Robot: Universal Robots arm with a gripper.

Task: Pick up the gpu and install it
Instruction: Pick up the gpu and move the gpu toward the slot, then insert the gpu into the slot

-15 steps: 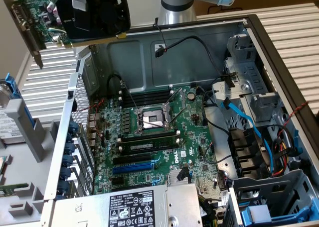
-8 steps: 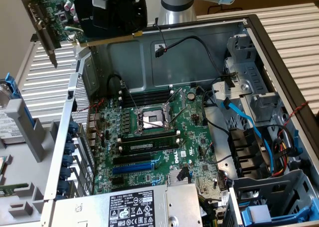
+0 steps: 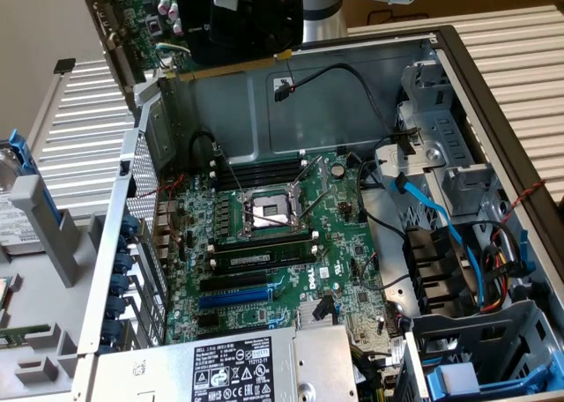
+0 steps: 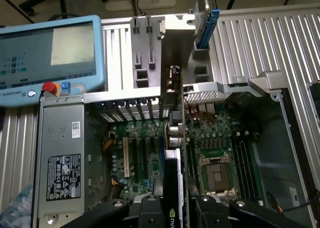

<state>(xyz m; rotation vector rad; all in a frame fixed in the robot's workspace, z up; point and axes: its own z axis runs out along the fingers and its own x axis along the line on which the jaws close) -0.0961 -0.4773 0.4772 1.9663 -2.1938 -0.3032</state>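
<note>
The grey power supply (image 3: 238, 367) sits closest, filling the near end of the open computer case (image 3: 264, 111), which lies on its side on the ribbed metal tabletop (image 3: 520, 67). Past it the case holds the green motherboard (image 3: 344, 243), with black and blue expansion slots (image 3: 233, 292) at its near edge, a memory stick (image 3: 264, 258) beyond those, then the processor socket (image 3: 271, 210). Toward the exterior view's right the case also holds a drive cage (image 3: 441, 164) and a blue cable (image 3: 432, 212) among black ones.

The gpu (image 3: 141, 23) hangs in the air above the case's far wall, clear of the motherboard. In the wrist view the gripper (image 4: 177, 203) is clamped on the gpu, a finger on each face, the card running edge-on over the motherboard. A teach pendant (image 4: 50, 58) sits past the power supply end of the case.

In the exterior view the top of the gpu is cut off. Edge-on in the wrist view, its faces can't be made out, and I can't tell which slot lies beneath it.
</note>
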